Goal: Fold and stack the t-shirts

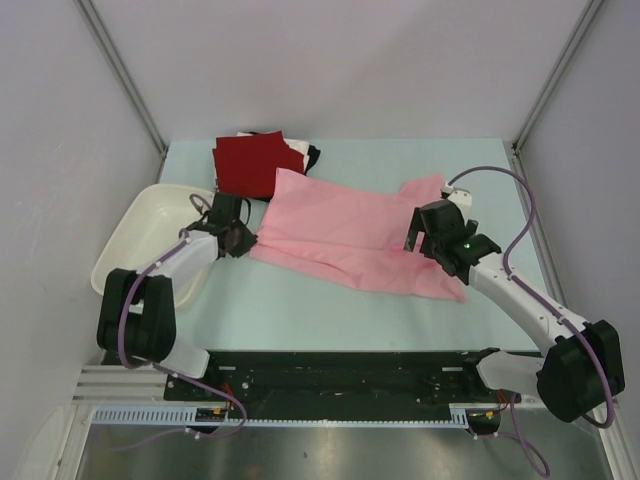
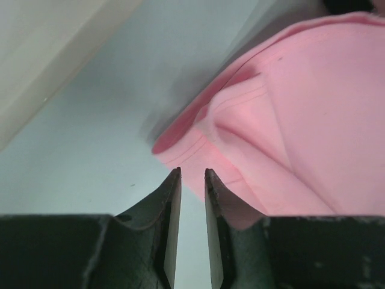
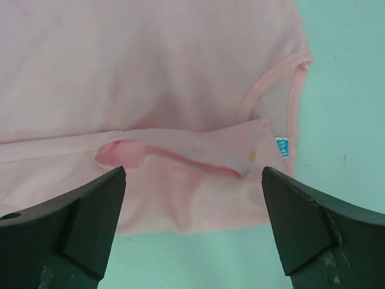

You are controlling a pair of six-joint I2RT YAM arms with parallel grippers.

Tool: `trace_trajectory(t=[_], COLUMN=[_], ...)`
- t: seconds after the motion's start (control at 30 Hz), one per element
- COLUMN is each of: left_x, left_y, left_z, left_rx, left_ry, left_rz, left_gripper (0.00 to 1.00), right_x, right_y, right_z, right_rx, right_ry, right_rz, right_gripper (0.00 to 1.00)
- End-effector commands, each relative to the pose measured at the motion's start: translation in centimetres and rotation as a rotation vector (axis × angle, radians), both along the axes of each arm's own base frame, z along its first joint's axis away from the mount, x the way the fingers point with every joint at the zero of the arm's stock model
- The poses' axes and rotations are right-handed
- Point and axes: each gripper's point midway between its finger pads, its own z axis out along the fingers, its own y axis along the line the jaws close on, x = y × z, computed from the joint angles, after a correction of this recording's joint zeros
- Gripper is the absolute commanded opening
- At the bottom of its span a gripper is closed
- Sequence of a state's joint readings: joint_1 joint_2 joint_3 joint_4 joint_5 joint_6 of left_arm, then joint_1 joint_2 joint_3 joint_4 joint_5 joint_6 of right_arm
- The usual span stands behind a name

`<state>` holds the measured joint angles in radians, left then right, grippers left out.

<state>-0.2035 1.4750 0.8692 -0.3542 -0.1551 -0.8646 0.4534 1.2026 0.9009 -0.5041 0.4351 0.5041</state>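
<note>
The light pink t-shirt lies spread across the middle of the table with a fold along its length. My left gripper sits low at its left edge; in the left wrist view the gripper has its jaws a narrow gap apart with the edge of the pink hem showing between the tips. My right gripper hovers wide open over the shirt's right part; the right wrist view shows the gripper above the collar and a loose flap. The folded dark red shirt lies at the back on white and black ones.
A white plastic tub stands at the table's left edge, right beside my left arm. The folded stack is just behind the pink shirt's far left corner. Grey walls enclose the table on three sides.
</note>
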Motion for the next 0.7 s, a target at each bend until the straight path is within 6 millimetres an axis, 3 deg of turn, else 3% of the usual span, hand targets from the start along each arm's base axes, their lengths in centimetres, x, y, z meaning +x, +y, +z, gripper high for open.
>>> trace_trajectory(t=[0.0, 0.13, 0.27, 0.43, 0.53, 0.63, 0.67], left_x=[4.6, 7.4, 10.2, 12.0, 12.8, 13.1, 12.7], left_y=[-0.6, -1.6, -2.1, -2.1, -2.3, -2.5, -2.4], left_z=[3.7, 3.5, 4.5, 4.0, 3.6, 4.2, 3.7], left_rx=[-0.003, -0.010, -0.002, 0.018, 0.021, 0.011, 0.010], left_ry=[-0.105, -0.106, -0.120, -0.112, -0.103, -0.129, -0.120], left_rz=[0.017, -0.002, -0.009, -0.007, -0.006, -0.013, -0.011], left_gripper=[0.27, 0.25, 0.25, 0.24, 0.24, 0.24, 0.24], right_x=[0.1, 1.2, 3.6, 6.9, 9.2, 11.9, 13.5], right_y=[-1.1, -2.2, -2.5, -2.8, -3.9, -5.2, -5.1], right_z=[0.9, 0.5, 0.2, -1.9, -2.5, -1.5, 0.2], right_rx=[-0.015, -0.006, 0.039, 0.097, 0.091, 0.059, 0.083], right_ry=[-0.033, -0.039, -0.069, -0.074, -0.106, -0.200, -0.270], right_rz=[-0.051, -0.093, -0.098, -0.111, -0.183, -0.239, -0.246], right_gripper=[1.00, 1.00, 1.00, 1.00, 1.00, 1.00, 1.00])
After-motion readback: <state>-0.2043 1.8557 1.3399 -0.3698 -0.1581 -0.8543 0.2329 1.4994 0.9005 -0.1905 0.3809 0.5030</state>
